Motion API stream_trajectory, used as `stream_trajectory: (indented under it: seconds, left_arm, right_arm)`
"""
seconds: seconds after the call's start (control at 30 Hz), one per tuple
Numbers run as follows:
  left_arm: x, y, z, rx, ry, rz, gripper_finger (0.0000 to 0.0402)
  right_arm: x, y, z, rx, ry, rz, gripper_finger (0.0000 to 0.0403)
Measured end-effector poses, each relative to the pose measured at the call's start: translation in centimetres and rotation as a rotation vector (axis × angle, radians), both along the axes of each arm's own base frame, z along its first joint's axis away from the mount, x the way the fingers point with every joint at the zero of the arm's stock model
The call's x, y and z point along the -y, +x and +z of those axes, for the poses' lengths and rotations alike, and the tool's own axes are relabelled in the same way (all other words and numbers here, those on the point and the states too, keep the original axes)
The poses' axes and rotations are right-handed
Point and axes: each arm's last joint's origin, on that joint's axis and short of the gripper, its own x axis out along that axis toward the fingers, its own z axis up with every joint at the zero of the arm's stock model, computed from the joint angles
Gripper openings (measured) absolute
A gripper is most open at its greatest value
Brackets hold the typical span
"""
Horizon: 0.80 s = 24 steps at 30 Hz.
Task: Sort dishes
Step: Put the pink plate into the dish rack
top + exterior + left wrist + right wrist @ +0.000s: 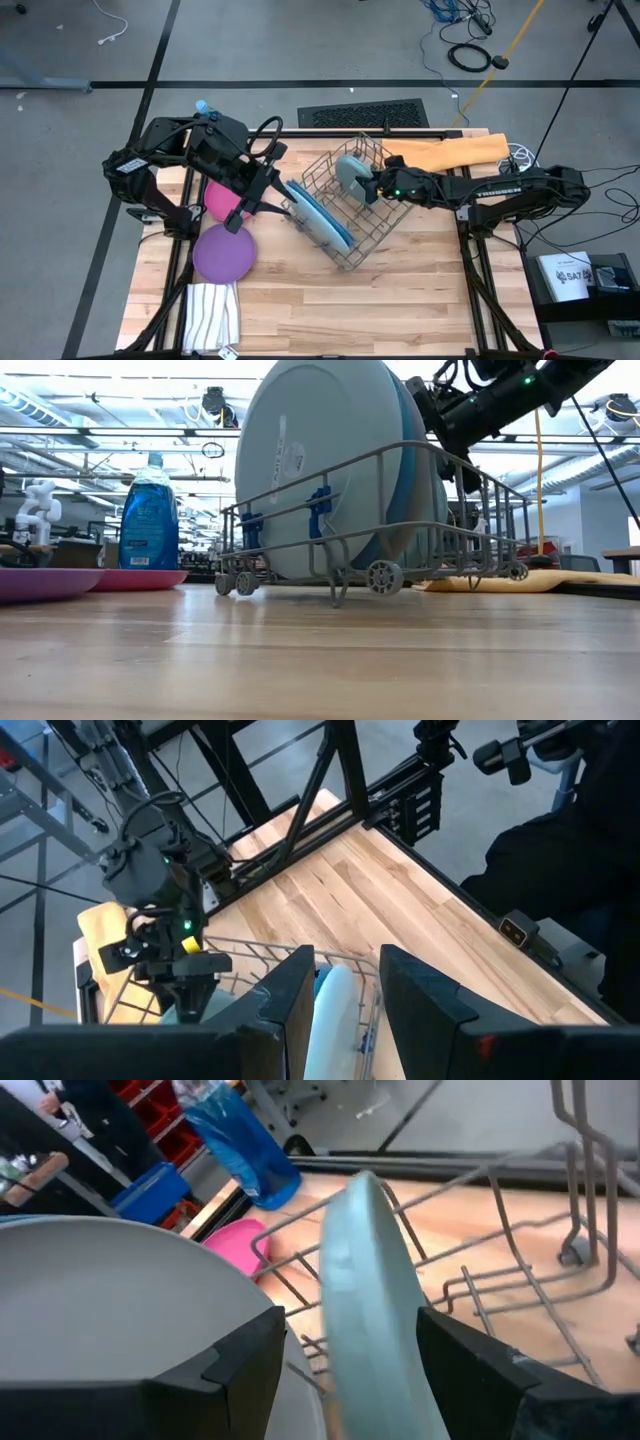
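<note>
A wire rack (365, 238) stands mid-table, and the large grey (320, 460), light blue (318, 218) and dark blue (415, 480) plates stand on edge in it. A pale teal plate (348, 170) stands on edge at its far end. My right gripper (368, 185) is open, with one finger on each side of that plate (370, 1280). My left gripper (268, 192) hangs open above the rack's left end, and the plates' rims (335, 1015) show beyond its gap. The magenta plate (215, 200) and the purple plate (222, 252) lie flat on the table at the left. My right gripper comes level from the table's right, its fingers (455, 1365) standing either side of the pale teal plate's upper rim (360, 1210). I cannot tell whether either finger touches the plate. The plate stands upright with its lower part in the rack.
A blue soap bottle (150, 510) stands at the far left corner. An orange cloth (450, 150) lies at the far right, and a striped white cloth (212, 315) at the near left corner. Bare wood (380, 310) lies in front of the rack.
</note>
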Motion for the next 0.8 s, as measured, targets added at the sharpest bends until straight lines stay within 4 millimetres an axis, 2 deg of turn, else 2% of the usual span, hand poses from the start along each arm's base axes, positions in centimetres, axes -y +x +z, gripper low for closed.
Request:
stream_trajectory:
  seconds: [0.47, 0.8]
  left_arm:
    - [0.00, 0.00, 0.01, 0.001, 0.000, 0.001, 0.0118]
    - [0.00, 0.01, 0.01, -0.001, -0.007, 0.005, 0.0118]
  right_arm:
    - [0.00, 0.00, 0.23, -0.111, -0.221, 0.029, 0.0222]
    - [0.11, -0.14, 0.25, -0.256, -0.425, 0.021, 0.0222]
